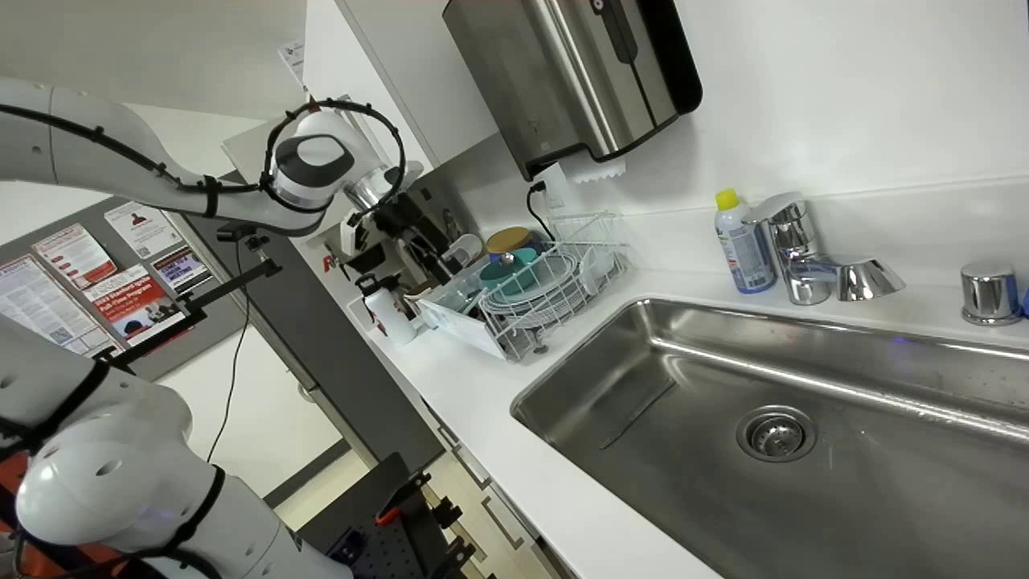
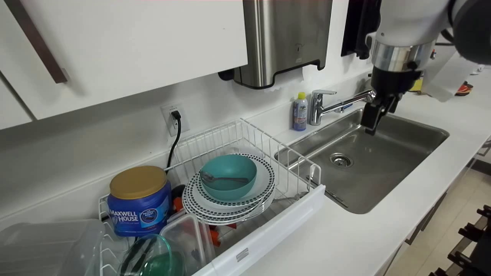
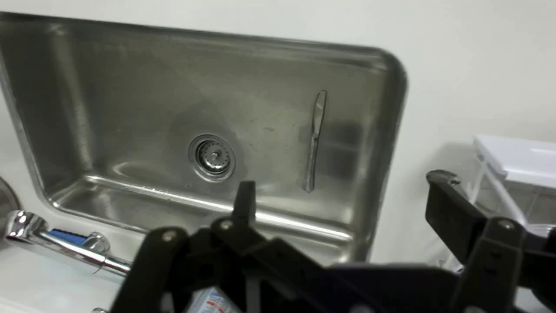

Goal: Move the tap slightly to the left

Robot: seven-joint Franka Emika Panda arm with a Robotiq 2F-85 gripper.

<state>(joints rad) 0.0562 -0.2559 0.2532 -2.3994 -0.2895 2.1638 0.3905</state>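
Note:
The tap is shiny chrome, with an upright base [image 1: 796, 249] and a low spout [image 1: 864, 279] behind the sink. In an exterior view its base [image 2: 316, 107] stands beside the bottle and the spout runs right along the sink's back edge. In the wrist view the spout [image 3: 71, 252] shows at lower left; the base is mostly hidden behind the gripper. My gripper [image 3: 342, 193] is open and empty, its fingers wide apart. It also shows in both exterior views [image 1: 426, 245] [image 2: 375, 115], high up and apart from the tap.
A steel sink [image 2: 418, 126] holds a knife [image 3: 316, 139]. A bluish bottle with yellow cap [image 1: 741, 245] stands close beside the tap base. A chrome knob [image 1: 989, 293] stands farther along. A dish rack [image 2: 284, 149] with plates and bowl borders the sink. A towel dispenser [image 2: 287, 42] hangs above.

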